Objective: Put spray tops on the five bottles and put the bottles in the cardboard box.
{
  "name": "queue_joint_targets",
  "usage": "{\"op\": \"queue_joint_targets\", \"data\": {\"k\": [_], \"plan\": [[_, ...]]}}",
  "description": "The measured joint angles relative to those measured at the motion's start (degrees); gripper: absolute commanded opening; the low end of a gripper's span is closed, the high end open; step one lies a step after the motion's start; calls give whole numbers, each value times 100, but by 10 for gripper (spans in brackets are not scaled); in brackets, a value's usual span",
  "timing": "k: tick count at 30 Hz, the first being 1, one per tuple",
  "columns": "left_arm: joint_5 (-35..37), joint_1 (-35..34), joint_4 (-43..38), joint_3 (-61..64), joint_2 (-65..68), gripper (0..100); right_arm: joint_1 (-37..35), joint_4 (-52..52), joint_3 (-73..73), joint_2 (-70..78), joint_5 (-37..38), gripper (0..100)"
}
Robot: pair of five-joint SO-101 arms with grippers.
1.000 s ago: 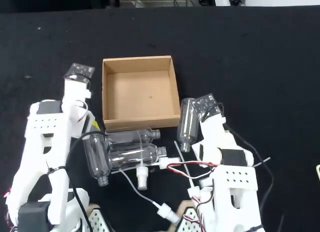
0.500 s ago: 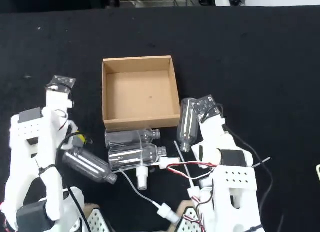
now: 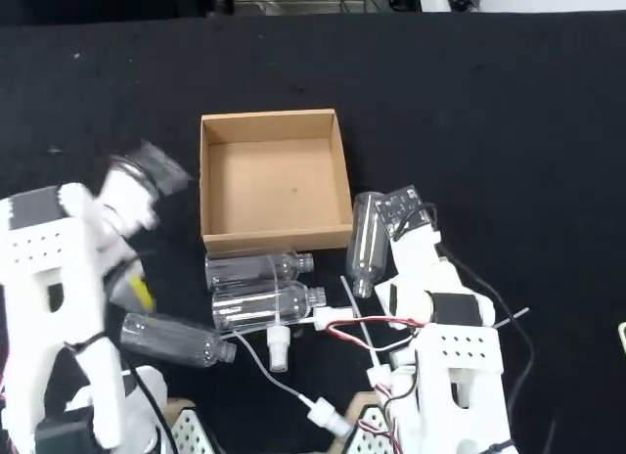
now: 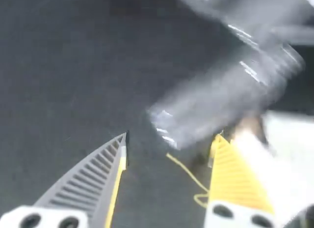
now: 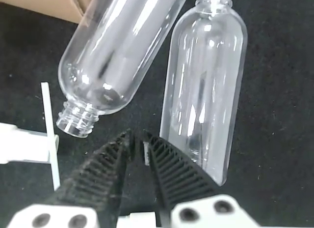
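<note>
Handling: I am judging the clear plastic bottles [image 3: 266, 305] light, slick and squashy, so I am favouring a mid-body hold.
Location: they are lying uncapped just beside the brown cardboard box [image 3: 269, 243].
Left gripper [image 4: 171, 136]: fingers are part open, empty.
Right gripper [image 5: 139, 135]: fingers are pinching together on nothing.
White spray tops [image 3: 279, 348]: lying loose.

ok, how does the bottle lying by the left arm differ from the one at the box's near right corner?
The left-side bottle lies crosswise, apart from the cardboard box, neck pointing toward the right side. The corner bottle lies lengthwise, close beside the box. Both are clear, without spray tops, flat on the table.
</note>
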Motion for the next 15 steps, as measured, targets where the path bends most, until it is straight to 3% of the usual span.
{"op": "queue_joint_targets", "data": {"k": [3, 11, 15], "plan": [[-888, 633, 229, 220, -26, 257, 0, 0, 0, 0, 0, 15], [-756, 1714, -1029, 1987, -70, 257, 0, 0, 0, 0, 0, 15], [-730, 1908, -1486, 2479, -79, 257, 0, 0, 0, 0, 0, 15]]}}
